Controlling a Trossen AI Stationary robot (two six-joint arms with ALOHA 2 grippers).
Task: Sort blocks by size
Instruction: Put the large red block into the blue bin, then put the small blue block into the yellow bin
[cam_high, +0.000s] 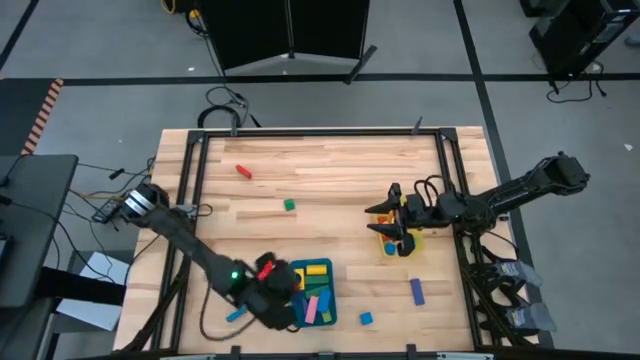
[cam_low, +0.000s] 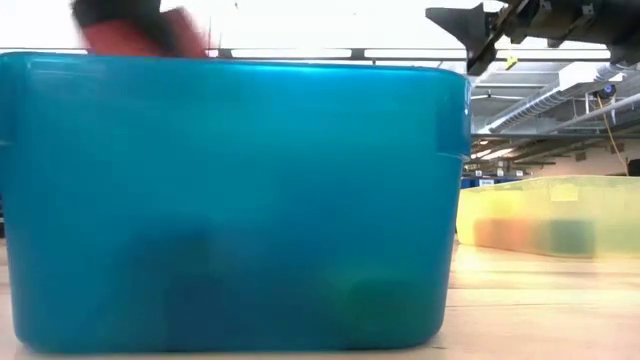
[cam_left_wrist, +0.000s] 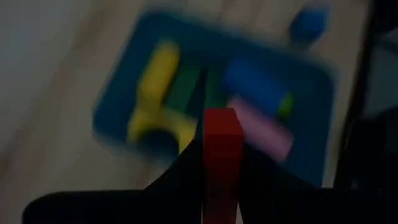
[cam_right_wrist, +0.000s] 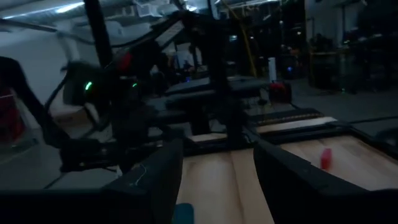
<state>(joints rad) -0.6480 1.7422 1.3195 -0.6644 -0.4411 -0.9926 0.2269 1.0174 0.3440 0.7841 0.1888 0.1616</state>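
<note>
My left gripper hangs at the left end of the blue tray, shut on a red block. In the tray lie yellow, green, blue and pink blocks. Loose blocks rest on the table: a red one, a green one, a purple-blue bar, a blue cube and a light-blue bar. My right gripper is open, holds nothing, and hovers over the yellow bin. My left gripper pinches the red block's long sides between its two fingers, which lie along the block. The block's free end sticks out past the fingertips. The fingers slant down from above. The block hangs clear above the tray's edge.
In the low view the tray's wall fills most of the picture, with the yellow bin beyond it at the right. A black frame borders the wooden table. Bare wood lies across the middle and far part.
</note>
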